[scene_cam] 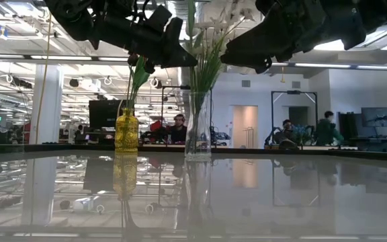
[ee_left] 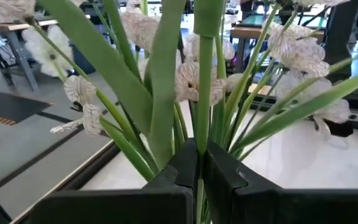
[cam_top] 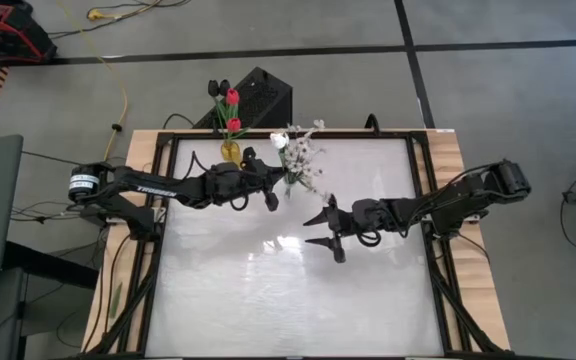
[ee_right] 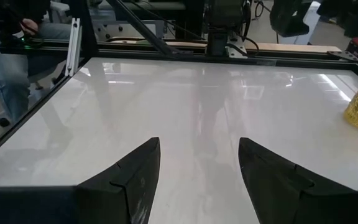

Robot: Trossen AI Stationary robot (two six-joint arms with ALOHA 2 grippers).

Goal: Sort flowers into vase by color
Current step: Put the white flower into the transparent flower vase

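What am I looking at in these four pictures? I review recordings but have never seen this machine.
It is a robot with two dark arms working at a white table. One picture looks straight down, one looks level across the tabletop, and two come from cameras on the wrists. On the table's far side stand a yellow vase with red and dark flowers and a clear vase with white flowers. The left end effector is shut on a green stem among the white flowers, above the clear vase. The right end effector hangs open over bare table, holding nothing. People sit in the room behind.
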